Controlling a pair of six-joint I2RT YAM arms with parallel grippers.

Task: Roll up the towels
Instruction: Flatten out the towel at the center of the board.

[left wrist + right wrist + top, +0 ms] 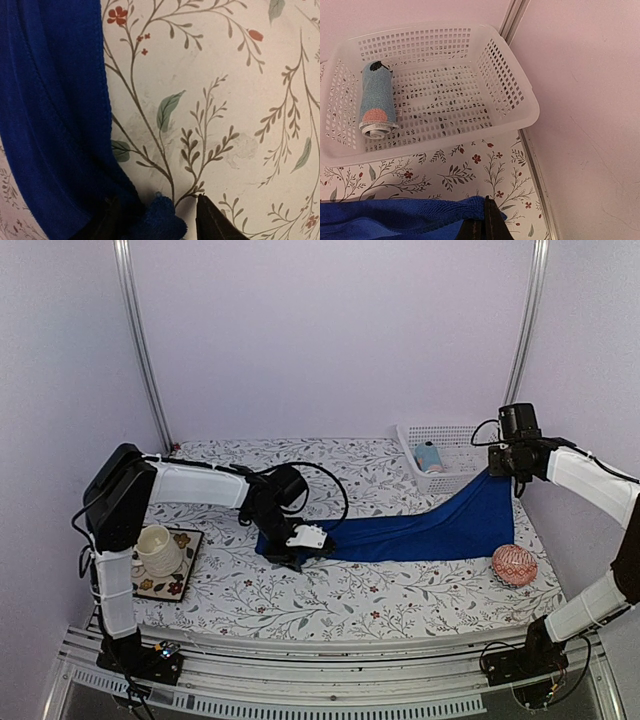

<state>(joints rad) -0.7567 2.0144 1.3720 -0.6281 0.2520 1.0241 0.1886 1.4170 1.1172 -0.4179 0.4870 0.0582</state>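
The white basket (452, 430) sits at the far right of the floral desk (350, 605). The light-blue towel (376, 97) lies rolled inside it, along its left wall (an orange patch shows near one end of the roll). The right tool (482, 227) hangs just in front of the basket, clenched on one end of the royal-blue towel (420, 530) and holding that end up off the desk. From there the cloth slopes down and stretches flat, leftward and away from the basket. At that far end, well apart from the basket, the left tool (159, 220) is down at the desk. Its fingers (212, 222) stand apart on either side of the towel's bunched corner, and one shows a gap to the cloth, so nothing is gripped. A pink-red patterned ball (514, 565) lies in front of the basket, beyond the towel. A cup (157, 548) on a patterned tile (185, 562) stands farthest from the basket.
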